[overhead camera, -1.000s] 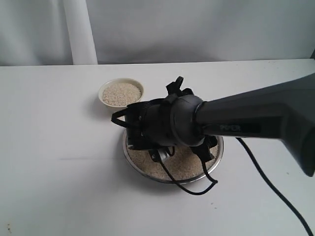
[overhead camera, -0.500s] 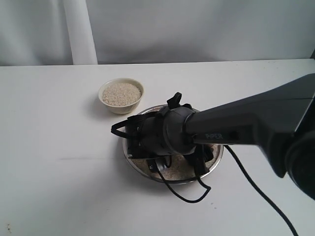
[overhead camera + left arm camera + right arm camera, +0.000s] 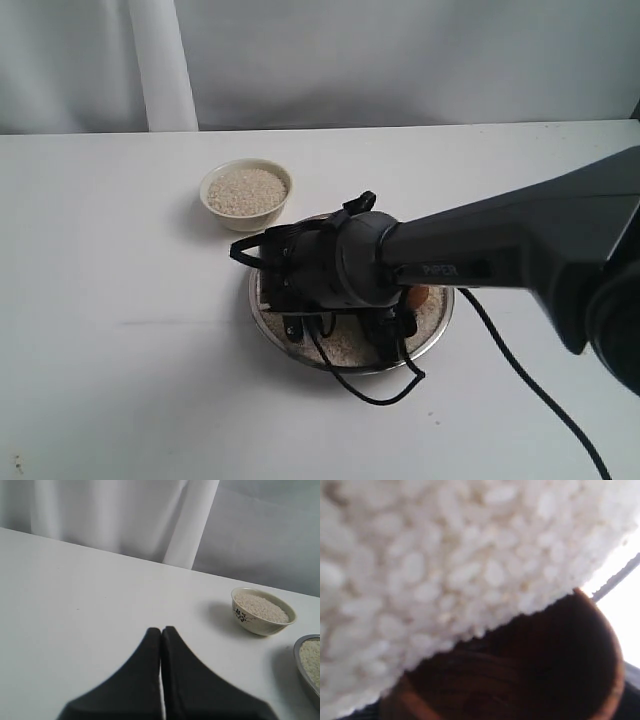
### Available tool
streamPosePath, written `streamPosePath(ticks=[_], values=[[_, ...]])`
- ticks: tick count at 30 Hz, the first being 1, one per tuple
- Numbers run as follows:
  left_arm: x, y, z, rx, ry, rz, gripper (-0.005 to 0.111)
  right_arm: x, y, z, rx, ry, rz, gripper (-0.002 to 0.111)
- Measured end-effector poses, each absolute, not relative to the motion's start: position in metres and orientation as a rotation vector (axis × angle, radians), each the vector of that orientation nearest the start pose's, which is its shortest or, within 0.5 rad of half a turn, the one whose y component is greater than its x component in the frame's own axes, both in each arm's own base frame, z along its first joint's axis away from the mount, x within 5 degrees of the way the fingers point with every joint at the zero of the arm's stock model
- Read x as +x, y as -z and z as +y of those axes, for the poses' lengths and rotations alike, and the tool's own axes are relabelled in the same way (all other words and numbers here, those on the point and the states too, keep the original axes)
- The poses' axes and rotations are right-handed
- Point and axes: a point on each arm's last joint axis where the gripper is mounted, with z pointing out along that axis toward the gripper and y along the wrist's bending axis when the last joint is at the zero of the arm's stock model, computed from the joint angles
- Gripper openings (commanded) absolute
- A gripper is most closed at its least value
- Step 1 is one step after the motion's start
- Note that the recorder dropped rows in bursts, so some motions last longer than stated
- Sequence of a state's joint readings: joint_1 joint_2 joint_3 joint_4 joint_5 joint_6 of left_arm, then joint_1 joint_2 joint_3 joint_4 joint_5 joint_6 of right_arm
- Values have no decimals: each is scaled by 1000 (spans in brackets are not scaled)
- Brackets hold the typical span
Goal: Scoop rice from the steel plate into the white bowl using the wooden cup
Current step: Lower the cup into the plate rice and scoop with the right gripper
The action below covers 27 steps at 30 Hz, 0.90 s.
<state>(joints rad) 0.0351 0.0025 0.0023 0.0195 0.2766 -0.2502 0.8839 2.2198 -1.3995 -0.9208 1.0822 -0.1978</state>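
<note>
Right arm (image 3: pixel 500 250) low over steel plate (image 3: pixel 262 325), wooden cup (image 3: pixel 520 680) (mouth-first) in rice (image 3: pixel 445 555)

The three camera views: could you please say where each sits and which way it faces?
Exterior: above the white table, looking down at the wide shiny steel plate and small cream-white bowl; the right arm reaches in.
Left wrist: low over the table, facing the curtain; the shut left gripper shows.
Right wrist: close against pale rice grains and the reddish-brown wooden cup; no gripper clearly shows.
Exterior and left wrist share bowl and plate.
</note>
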Motion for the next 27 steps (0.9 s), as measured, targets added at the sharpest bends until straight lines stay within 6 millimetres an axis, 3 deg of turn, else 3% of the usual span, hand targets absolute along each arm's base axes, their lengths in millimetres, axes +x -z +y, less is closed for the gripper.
streamPosePath(ticks=[7,27], values=[[55,-187,2,-239,138,1751,0,313,-109,261,-1968,1027,2123,0],[55,-187,2,-239,138,1751,0,321,-112,261,-1771,857,2213,0]])
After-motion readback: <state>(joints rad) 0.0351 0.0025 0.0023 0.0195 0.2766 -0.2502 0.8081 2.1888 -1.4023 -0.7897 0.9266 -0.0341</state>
